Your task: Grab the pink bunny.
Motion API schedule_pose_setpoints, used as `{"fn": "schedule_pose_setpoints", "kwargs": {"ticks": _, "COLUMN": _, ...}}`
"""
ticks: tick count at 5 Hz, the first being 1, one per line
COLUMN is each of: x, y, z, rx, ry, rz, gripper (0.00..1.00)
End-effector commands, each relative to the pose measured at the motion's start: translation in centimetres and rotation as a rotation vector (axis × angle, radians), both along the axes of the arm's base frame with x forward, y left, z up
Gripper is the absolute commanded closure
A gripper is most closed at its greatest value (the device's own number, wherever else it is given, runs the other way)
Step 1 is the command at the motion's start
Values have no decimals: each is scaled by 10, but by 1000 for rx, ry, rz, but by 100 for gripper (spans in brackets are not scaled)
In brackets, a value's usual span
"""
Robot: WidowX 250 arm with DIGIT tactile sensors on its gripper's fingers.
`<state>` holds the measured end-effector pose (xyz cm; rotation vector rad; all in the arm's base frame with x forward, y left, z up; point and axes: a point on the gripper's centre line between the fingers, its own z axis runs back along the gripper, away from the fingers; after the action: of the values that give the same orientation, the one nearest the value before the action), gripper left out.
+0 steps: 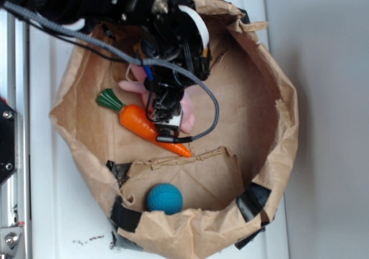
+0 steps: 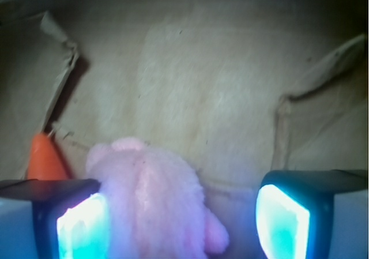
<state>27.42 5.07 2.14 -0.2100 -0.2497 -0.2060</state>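
We centre the wide-open pincer (image 2: 181, 213) before closing: the pink bunny (image 2: 153, 204) lies between the jaws, hugging the 9 o'clock finger (image 2: 78, 224), with the carrot (image 2: 46, 161) at its 10 o'clock. In the exterior view the arm (image 1: 167, 51) hides most of the bunny; contact is unclear.

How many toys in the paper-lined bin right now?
3. Pink bunny mid-bin under the open gripper; orange carrot just beside it; blue ball in the flap-divided corner. The arm may hide more.
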Motion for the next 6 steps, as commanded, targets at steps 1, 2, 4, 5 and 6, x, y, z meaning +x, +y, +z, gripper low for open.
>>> {"fn": "schedule_pose_setpoints", "kwargs": {"ticks": 1, "x": 6, "y": 8, "z": -6, "rx": -8, "ry": -3, "rz": 41, "gripper": 100}}
{"fn": "schedule_pose_setpoints", "kwargs": {"ticks": 2, "x": 9, "y": 9, "z": -2, "rx": -23, "ry": -31, "rz": 85, "gripper": 100}}
{"fn": "schedule_pose_setpoints", "kwargs": {"ticks": 4, "x": 10, "y": 11, "z": 0, "rx": -38, "ry": -48, "rz": 104, "gripper": 100}}
{"fn": "schedule_pose_setpoints", "kwargs": {"ticks": 5, "x": 10, "y": 12, "z": 2, "rx": -47, "ry": -56, "rz": 109, "gripper": 100}}
{"fn": "schedule_pose_setpoints", "kwargs": {"ticks": 6, "x": 11, "y": 12, "z": 4, "rx": -52, "ry": -58, "rz": 113, "gripper": 100}}
